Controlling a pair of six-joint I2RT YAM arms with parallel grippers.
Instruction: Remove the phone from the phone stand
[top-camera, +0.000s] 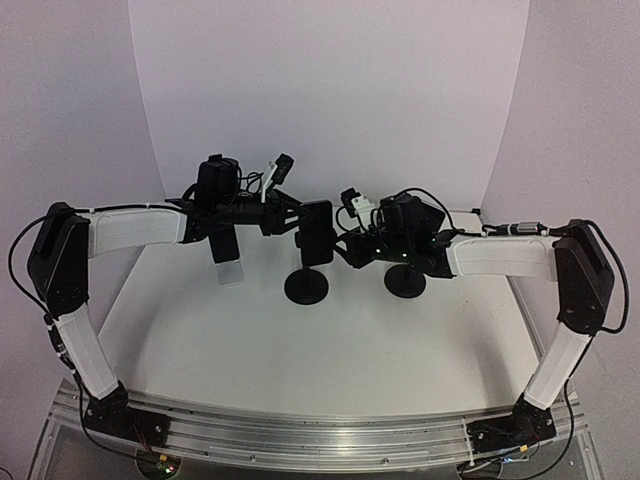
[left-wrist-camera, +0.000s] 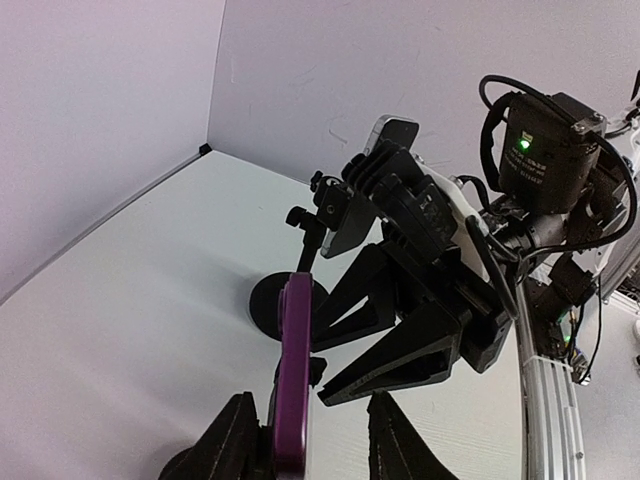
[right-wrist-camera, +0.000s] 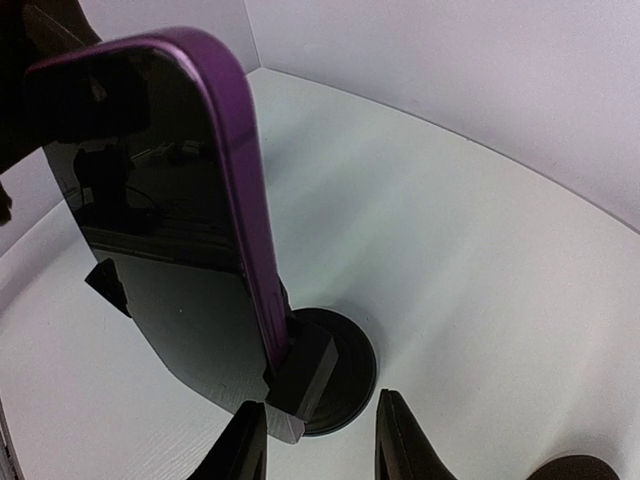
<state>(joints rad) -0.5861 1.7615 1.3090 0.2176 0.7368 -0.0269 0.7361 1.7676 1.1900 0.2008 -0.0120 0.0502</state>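
A purple-edged phone (right-wrist-camera: 170, 220) stood upright in the clamp of a black phone stand (top-camera: 305, 287) at the middle of the white bench (top-camera: 250, 350). The left fingers (left-wrist-camera: 235, 445) were spread apart, straddling the phone's thin edge from one side. The right fingers (right-wrist-camera: 398, 440) were likewise released, held low by the stand's clamp and round base on the opposite side, gripping nothing.

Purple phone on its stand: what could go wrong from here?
The purple phone sits in the phone stand; an angled pull could tip it on its round base. The left gripper and right gripper, both open, crowd the phone from opposite sides and could collide.
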